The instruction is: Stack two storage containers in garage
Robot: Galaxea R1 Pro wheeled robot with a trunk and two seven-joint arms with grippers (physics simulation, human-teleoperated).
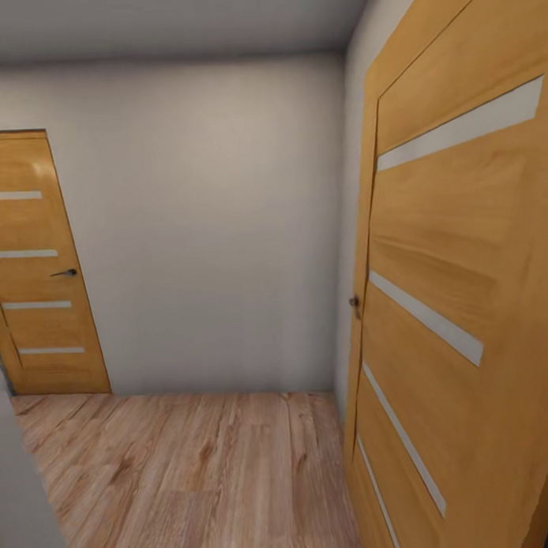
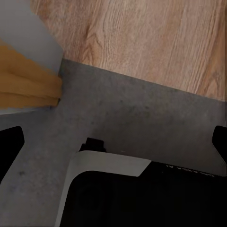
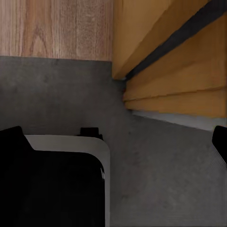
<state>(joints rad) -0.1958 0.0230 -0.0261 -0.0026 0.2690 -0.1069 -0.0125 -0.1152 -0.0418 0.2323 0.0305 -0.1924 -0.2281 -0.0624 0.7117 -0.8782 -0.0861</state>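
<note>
Wood-grain door (image 1: 37,266) at far left of head view, closed, four pale horizontal strips, dark lever handle (image 1: 66,272). Next over: plain white wall (image 1: 209,229), light wood plank floor (image 1: 194,474) below it. At right, second door (image 1: 457,299) of the same style, swung open and close to the camera, small knob (image 1: 354,302) on its edge.

Left gripper (image 2: 113,142): black fingertips sit at opposite edges of its wrist view, spread wide, nothing between them. Below it dark grey concrete floor (image 2: 137,118); beyond the fingertips the concrete meets plank flooring at a straight seam. Orange-brown door frame (image 2: 28,82) and a grey wall corner lie off to one side. White-edged black robot base (image 2: 127,194) under the gripper.

Right gripper (image 3: 118,142): fingertips likewise far apart, empty. Same concrete below, plank seam ahead, wooden door edge (image 3: 175,61) just beside it.

Storage containers: no view has either one, location unknown.
</note>
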